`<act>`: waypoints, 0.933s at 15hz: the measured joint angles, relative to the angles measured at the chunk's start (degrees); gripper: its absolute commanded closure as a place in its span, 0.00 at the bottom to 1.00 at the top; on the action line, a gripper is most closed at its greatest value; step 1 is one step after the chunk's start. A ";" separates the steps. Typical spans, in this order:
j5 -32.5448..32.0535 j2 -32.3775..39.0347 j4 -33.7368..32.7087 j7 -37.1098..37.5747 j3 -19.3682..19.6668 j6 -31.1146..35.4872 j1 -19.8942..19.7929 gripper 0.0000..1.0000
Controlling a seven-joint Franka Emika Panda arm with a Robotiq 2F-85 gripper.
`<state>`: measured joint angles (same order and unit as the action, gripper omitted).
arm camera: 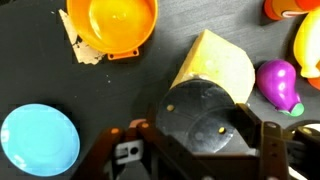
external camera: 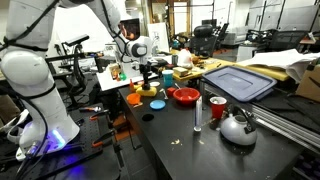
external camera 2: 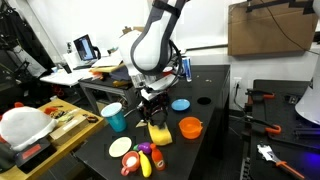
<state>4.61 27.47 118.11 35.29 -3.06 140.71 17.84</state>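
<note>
on black tabletop (arm camera: pixel 120 90), hand (arm camera: pixel 205 130) above yellow wedge (arm camera: pixel 220 65), round orange bowl (arm camera: pixel 110 22) beside

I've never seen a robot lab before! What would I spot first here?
Probably the big white robot arm, its end effector holding a round black thing just above a yellow wedge on the black table. Next, the bright things beside it: an orange bowl, a blue plate and a purple toy eggplant.
</note>
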 measured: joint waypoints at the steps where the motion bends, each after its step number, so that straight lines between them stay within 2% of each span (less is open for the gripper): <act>1: -0.18 0.00 0.00 0.00 0.02 0.04 0.04 0.48; 7: -2.90 -1.35 0.84 0.88 1.11 0.63 0.64 0.48; 14: -3.22 -11.97 7.22 0.84 1.07 -2.10 -0.76 0.48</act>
<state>1.38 15.50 125.34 36.13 -1.99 138.61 17.09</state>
